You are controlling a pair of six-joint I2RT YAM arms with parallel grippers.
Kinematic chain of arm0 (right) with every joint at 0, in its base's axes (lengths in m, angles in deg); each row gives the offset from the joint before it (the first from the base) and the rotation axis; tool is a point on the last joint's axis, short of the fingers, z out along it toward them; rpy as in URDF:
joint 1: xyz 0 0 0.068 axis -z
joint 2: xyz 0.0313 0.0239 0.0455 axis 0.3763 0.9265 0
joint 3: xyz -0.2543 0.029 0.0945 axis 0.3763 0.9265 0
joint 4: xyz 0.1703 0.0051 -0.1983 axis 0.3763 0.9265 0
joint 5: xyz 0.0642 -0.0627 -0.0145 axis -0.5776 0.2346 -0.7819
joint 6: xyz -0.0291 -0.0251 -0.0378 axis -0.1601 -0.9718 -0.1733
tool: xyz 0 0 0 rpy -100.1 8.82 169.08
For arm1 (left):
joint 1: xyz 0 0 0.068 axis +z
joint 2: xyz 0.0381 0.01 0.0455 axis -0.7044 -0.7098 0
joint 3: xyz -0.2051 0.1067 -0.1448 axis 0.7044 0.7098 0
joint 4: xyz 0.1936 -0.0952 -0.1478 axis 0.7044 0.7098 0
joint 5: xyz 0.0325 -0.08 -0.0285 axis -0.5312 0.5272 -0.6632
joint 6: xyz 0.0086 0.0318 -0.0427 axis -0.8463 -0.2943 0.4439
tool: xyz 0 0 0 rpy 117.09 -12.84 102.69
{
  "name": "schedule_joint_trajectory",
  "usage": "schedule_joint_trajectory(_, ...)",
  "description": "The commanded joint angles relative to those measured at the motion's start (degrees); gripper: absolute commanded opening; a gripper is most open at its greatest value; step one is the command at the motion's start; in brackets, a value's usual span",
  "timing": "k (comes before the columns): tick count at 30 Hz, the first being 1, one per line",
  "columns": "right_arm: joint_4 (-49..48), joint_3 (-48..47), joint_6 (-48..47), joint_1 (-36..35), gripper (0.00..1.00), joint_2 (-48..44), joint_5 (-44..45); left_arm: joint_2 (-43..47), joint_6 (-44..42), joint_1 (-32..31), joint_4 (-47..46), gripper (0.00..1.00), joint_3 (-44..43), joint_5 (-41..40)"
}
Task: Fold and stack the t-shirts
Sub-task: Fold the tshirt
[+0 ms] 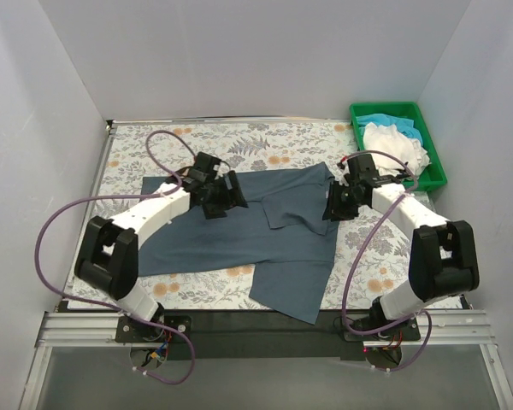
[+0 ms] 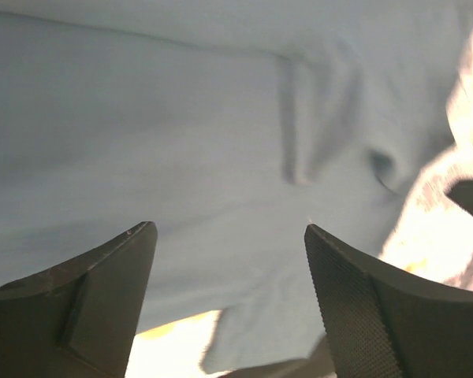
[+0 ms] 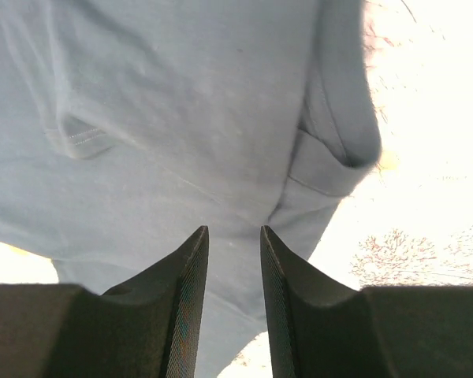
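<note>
- Your dark blue-grey t-shirt [image 1: 265,243] lies spread across the middle of the flower-patterned table [image 1: 239,137]. Its top right part is folded over itself, and one corner hangs towards the near edge.
- Your left claw [image 1: 236,195] is low over the upper left part of that shirt. In the left wrist view the left claw [image 2: 230,236] stands wide apart, with the flat cloth [image 2: 181,118] and a bit of the table showing between its fingers [image 2: 102,276]. It has hold of nothing.
- Your right claw [image 1: 332,207] sits at the shirt's upper right edge, by the folded part. In the right wrist view the right claw [image 3: 232,232] shows only a narrow slit between its fingers [image 3: 181,299]. The cloth [image 3: 181,94] is seen through that slit, below the tips, and no fabric is pinched. A sleeve hem lies just beyond the tips, to their right.
- The white t-shirt [image 1: 398,145] is bunched up in the green tray [image 1: 439,166] at the far right corner of the table. The turquoise t-shirt [image 1: 380,120] is crumpled behind the white one, touching it, in the same tray.
- Both of those shirts are well apart from either claw.
</note>
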Motion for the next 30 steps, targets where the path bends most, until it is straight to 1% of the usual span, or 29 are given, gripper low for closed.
schedule_joint_trajectory(1, -10.14, 5.19, 4.60, 2.80, 0.33, -4.76, -6.21, -3.79, 5.47, -6.12, -2.41, 0.69, -4.00, 2.28)
schedule_joint_trajectory(2, -11.10, 6.08, 5.47, 3.16, 0.33, -5.38, -6.57, -6.15, 6.26, -8.83, -3.72, 0.67, -4.45, 2.19)
schedule_joint_trajectory(3, -12.07, 6.70, 5.74, 3.60, 0.33, -5.82, -6.74, -7.31, 6.79, -9.99, -4.35, 0.66, -4.89, 2.01)
schedule_joint_trajectory(4, -12.60, 7.22, 5.92, 3.77, 0.33, -6.69, -6.75, -8.71, 7.75, -11.13, -4.70, 0.61, -5.41, 1.14)
schedule_joint_trajectory(5, -13.04, 8.71, 6.27, 3.95, 0.33, -7.05, -6.75, -10.90, 8.11, -13.06, -5.40, 0.59, -6.55, 0.87)
schedule_joint_trajectory(7, -14.27, 10.12, 6.80, 4.83, 0.33, -7.67, -7.71, -13.28, 8.46, -14.30, -5.67, 0.56, -7.87, 0.61)
schedule_joint_trajectory(10, -15.85, 12.67, 7.06, 5.62, 0.33, -8.46, -8.59, -16.45, 9.17, -15.54, -5.84, 0.47, -9.72, -1.06)
schedule_joint_trajectory(11, -16.21, 13.20, 7.15, 5.71, 0.33, -8.63, -8.94, -16.98, 9.52, -15.71, -6.28, 0.42, -9.90, -1.33)
schedule_joint_trajectory(13, -16.82, 14.61, 7.15, 5.97, 0.32, -8.81, -9.47, -18.30, 9.52, -15.98, -6.46, 0.38, -10.60, -1.68)
schedule_joint_trajectory(20, -18.76, 16.63, 7.24, 6.24, 0.32, -8.72, -10.26, -21.03, 8.82, -16.68, -6.46, 0.33, -12.62, -3.52)
schedule_joint_trajectory(22, -18.94, 16.72, 7.15, 6.32, 0.31, -8.55, -10.44, -21.90, 8.64, -16.68, -6.46, 0.31, -13.24, -3.61)
schedule_joint_trajectory(23, -18.94, 16.72, 7.07, 6.33, 0.31, -8.46, -10.35, -22.17, 8.47, -16.77, -6.37, 0.27, -13.50, -3.53)
schedule_joint_trajectory(25, -18.94, 16.72, 6.98, 6.50, 0.31, -8.29, -10.44, -22.70, 8.38, -16.94, -6.20, 0.26, -14.12, -3.52)
schedule_joint_trajectory(30, -19.02, 16.81, 6.63, 6.94, 0.31, -8.02, -10.61, -23.67, 8.29, -17.47, -4.26, 0.27, -14.82, -4.23)
